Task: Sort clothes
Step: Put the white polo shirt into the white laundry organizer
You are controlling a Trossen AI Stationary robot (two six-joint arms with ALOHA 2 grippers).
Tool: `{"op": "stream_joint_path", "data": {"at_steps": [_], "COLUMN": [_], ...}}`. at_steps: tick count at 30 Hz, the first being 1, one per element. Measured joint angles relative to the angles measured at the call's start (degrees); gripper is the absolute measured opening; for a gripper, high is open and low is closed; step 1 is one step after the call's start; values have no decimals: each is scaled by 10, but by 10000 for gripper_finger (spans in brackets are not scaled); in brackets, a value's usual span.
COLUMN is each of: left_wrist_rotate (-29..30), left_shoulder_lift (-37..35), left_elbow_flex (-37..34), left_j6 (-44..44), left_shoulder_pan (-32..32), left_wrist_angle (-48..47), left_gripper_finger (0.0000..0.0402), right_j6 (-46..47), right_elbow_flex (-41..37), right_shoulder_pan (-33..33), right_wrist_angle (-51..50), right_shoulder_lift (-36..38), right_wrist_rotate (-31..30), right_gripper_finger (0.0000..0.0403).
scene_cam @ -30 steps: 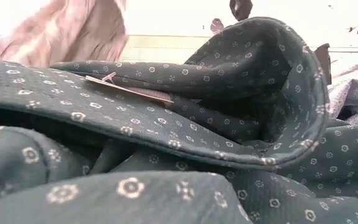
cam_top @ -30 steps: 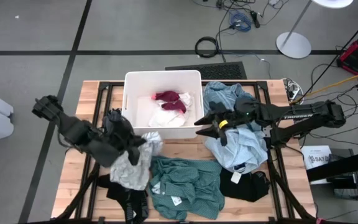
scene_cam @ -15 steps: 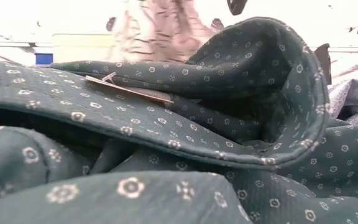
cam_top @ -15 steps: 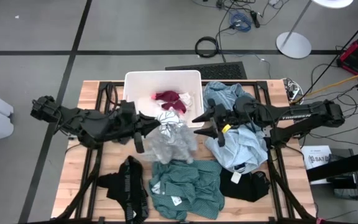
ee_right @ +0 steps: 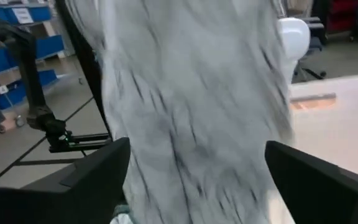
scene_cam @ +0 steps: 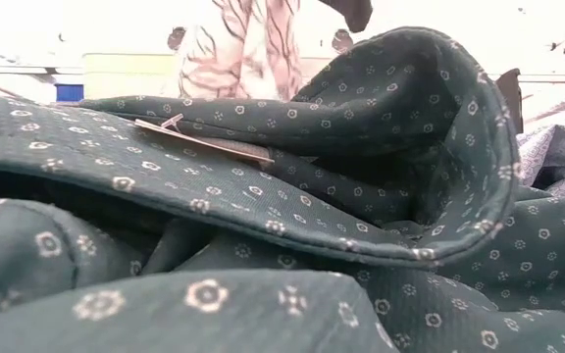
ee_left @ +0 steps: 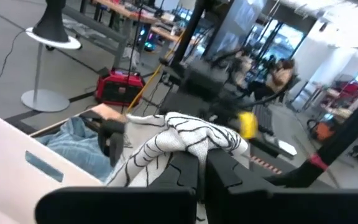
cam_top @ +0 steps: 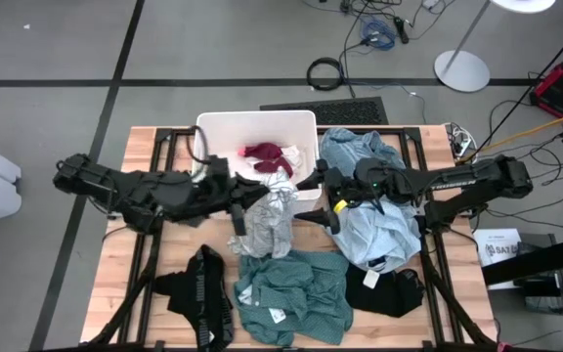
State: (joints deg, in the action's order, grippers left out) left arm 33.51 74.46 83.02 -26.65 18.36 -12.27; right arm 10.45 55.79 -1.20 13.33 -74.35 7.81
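Sorting under way: a few pieces binned, four still out.

Near to far on the tabletop (cam_top: 140, 147): black garment (cam_top: 201, 291), teal garment (cam_top: 291, 293), another black piece (cam_top: 387, 290), light blue garment (cam_top: 374, 220). Left gripper (cam_top: 247, 196), fingers clenched, dangles the white-grey patterned garment (cam_top: 267, 217) at the white bin (cam_top: 203, 132), between the right gripper (cam_top: 319, 196)'s spread fingers; dark red garment (cam_top: 267, 154) lies inside on something white.

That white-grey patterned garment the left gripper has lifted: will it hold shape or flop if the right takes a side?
Likely floppy: the white-grey patterned garment hangs in loose folds from the left gripper. Probably light. It may sag between the open fingers of the right gripper.
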Motion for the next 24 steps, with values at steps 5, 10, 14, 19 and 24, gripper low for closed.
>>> {"op": "stream_joint_path", "data": {"at_steps": [5, 10, 14, 19, 24], "left_wrist_rotate": [-25, -75, -83, -84, -86], "left_shoulder_lift": [15, 26, 25, 24, 19], "left_elbow_flex": [0, 0, 0, 0, 0], "left_j6": [0, 1, 3, 5, 2], "left_shoulder_pan": [-28, -49, -53, -52, -51], "left_wrist_angle": [50, 81, 81, 80, 26], "left_gripper_finger": [4, 4, 5, 7, 8], "right_j6": [-41, -53, -43, -42, -23], "right_elbow_flex": [49, 95, 130, 159, 160], "right_shoulder_pan": [-4, -4, -4, -4, 3], "right_wrist_angle": [2, 0, -60, -145, -176], "right_shoulder_lift": [-34, -68, -88, -93, -86], "right_wrist_rotate": [12, 11, 12, 12, 13], "right_gripper_finger": [367, 346, 288, 162, 24]}}
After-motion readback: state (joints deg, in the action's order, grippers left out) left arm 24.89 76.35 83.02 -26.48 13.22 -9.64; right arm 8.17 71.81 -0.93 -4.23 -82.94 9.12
